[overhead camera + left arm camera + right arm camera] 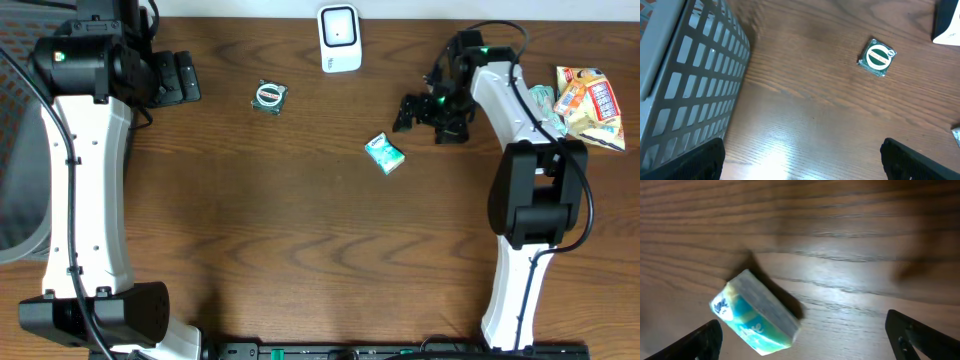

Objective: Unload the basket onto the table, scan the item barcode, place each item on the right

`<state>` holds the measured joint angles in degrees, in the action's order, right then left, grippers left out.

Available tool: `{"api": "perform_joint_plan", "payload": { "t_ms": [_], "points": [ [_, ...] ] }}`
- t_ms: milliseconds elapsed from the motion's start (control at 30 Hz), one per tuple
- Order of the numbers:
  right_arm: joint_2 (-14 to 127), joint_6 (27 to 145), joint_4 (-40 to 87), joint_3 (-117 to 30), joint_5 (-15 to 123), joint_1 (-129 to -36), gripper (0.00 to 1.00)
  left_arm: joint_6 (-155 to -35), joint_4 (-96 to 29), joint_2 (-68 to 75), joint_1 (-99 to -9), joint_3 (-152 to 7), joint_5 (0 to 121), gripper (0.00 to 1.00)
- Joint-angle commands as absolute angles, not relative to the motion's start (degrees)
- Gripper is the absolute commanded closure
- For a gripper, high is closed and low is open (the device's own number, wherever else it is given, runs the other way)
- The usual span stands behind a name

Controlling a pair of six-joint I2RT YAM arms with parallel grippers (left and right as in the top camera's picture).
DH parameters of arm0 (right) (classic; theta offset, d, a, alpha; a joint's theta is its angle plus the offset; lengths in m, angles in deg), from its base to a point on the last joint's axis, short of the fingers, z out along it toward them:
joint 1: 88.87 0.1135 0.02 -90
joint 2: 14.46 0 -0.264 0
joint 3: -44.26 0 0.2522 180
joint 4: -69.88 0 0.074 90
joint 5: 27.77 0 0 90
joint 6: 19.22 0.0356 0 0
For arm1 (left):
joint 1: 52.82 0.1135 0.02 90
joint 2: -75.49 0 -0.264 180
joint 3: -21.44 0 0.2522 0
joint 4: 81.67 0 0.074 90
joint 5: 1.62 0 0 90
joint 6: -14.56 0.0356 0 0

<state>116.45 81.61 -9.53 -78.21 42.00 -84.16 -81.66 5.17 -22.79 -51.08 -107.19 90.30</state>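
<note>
A small teal and white tissue pack (384, 153) lies on the wooden table near the middle. In the right wrist view the tissue pack (755, 316) lies tilted on the wood, close to my left fingertip (699, 341) and free of both. My right gripper (420, 118) hovers just up and right of it, open and empty. The white scanner (339, 38) stands at the back edge. A small square packet with a round green label (269, 96) lies left of the scanner. My left gripper (176, 78) is open at the far left, with only bare wood between its fingers.
A grey mesh basket (690, 80) fills the left of the left wrist view, where the square packet (877, 56) also shows. Snack bags (588, 103) are piled at the right edge of the table, behind the right arm.
</note>
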Motion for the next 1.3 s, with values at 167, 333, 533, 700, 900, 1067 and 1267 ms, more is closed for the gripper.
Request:
{"api": "perform_joint_plan", "payload": {
  "t_ms": [167,333,533,700,900,1067,1267],
  "points": [
    [116.8,79.3,-9.2,-78.5,44.0,-80.0,0.32,-82.2,5.2,-23.0,-50.8,-106.9,91.2,0.02],
    [116.8,79.3,-9.2,-77.3,43.9,-78.0,0.32,-82.2,5.2,-23.0,-50.8,-106.9,91.2,0.02],
    [116.8,79.5,-9.7,-75.4,43.2,-75.5,0.32,-82.2,5.2,-23.0,-50.8,-106.9,91.2,0.02],
    [116.8,79.5,-11.0,-75.3,39.0,-73.9,0.32,-82.2,5.2,-23.0,-50.8,-106.9,91.2,0.02],
    [116.7,79.5,-11.1,-75.3,36.3,-73.8,0.35,-82.2,5.2,-23.0,-50.9,-106.9,91.2,0.02],
    [116.6,79.4,-11.7,-76.3,36.4,-74.8,0.32,-82.2,5.2,-23.0,-50.8,-106.9,91.2,0.02],
    [116.6,77.4,-12.3,-79.3,36.1,-77.8,0.28,-82.2,5.2,-23.0,-50.8,-106.9,91.2,0.02]
  ]
}}
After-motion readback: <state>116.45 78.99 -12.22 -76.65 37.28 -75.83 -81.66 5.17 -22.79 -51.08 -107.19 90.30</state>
